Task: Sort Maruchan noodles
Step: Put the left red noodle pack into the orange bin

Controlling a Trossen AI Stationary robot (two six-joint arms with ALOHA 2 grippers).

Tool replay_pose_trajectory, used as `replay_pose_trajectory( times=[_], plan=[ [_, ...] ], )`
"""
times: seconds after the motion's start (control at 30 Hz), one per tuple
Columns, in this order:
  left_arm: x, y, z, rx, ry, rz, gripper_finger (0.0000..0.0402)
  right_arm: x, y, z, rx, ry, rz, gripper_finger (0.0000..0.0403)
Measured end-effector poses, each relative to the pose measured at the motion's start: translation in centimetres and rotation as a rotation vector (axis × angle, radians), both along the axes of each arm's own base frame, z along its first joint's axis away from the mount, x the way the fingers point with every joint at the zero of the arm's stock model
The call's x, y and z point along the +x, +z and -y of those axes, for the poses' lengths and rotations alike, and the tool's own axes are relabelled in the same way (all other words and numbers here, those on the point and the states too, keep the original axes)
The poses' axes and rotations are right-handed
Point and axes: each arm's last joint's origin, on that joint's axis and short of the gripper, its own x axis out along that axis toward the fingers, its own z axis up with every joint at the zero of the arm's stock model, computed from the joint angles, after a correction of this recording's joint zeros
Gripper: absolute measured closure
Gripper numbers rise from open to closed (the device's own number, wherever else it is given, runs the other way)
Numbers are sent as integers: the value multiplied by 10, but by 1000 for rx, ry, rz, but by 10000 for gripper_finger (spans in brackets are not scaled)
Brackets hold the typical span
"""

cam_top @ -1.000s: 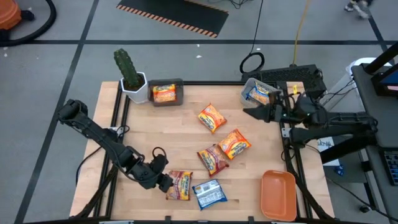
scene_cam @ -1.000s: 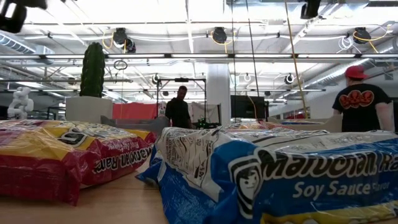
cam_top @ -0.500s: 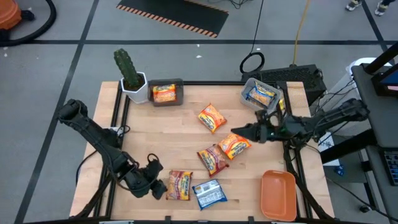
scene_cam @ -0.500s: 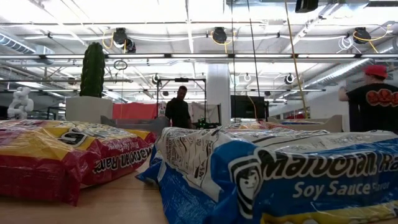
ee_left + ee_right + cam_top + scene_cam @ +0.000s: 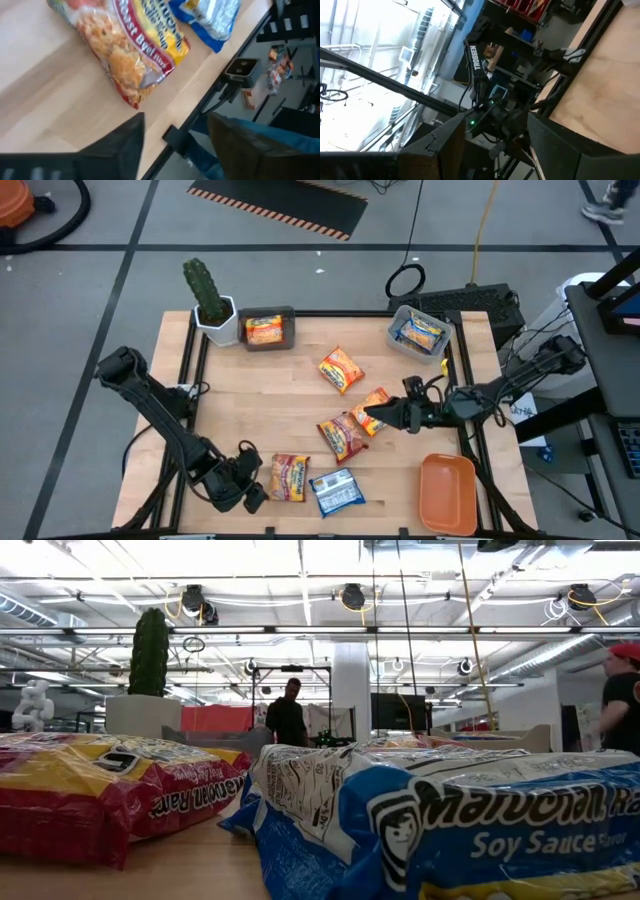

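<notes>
right gripper [image 5: 372, 416] fingers half open over an orange packet [image 5: 376, 404] mid-table; left gripper [image 5: 255, 496] fingers apart, empty, just beside red-brown packet [image 5: 289, 477] at the near edge. Light wood table [image 5: 260, 415], grey floor around, bright hall with 2 people behind. Loose Maruchan packets: 2 orange, 2 red-brown, 1 blue [image 5: 336, 491]. 1 orange in grey bin [image 5: 265, 329], 1 blue in clear bin [image 5: 418, 332]. 1 orange tray [image 5: 447, 493], 1 cactus [image 5: 206, 292]

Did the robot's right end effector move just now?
Yes. The right end effector has swung away from the clear bin at the table's far edge, toward the table's middle, and now sits at an orange noodle packet.
</notes>
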Motion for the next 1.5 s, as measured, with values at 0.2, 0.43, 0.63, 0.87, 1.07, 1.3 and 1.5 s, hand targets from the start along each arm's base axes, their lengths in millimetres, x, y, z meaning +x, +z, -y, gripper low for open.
replay_pose_trajectory(
  times=[0.2, 0.43, 0.63, 0.87, 1.07, 1.3, 1.5],
  plan=[
    [13, -21, 19, -17, -50, 53, 103, 2, -1, 2, 22, -9, -2, 195],
    [19, -58, 31, -68, 24, -84, 88, 2, 3, 5, 42, -19, 36, 195],
    [22, -75, 35, -90, 70, -131, 87, 3, 4, 6, 42, -22, 38, 195],
    [24, -83, 36, -6, 37, -79, 87, 3, 4, 7, 22, -27, 37, 195],
    [29, -85, 30, 132, 4, 0, 87, 3, 3, 6, -7, 1, 33, 195],
    [37, -86, 18, 174, -3, -9, 87, 3, 2, 5, -17, 32, 27, 195],
    [44, -86, 9, 227, -39, 0, 98, 3, 2, 4, -29, 53, 21, 195]
  ],
)
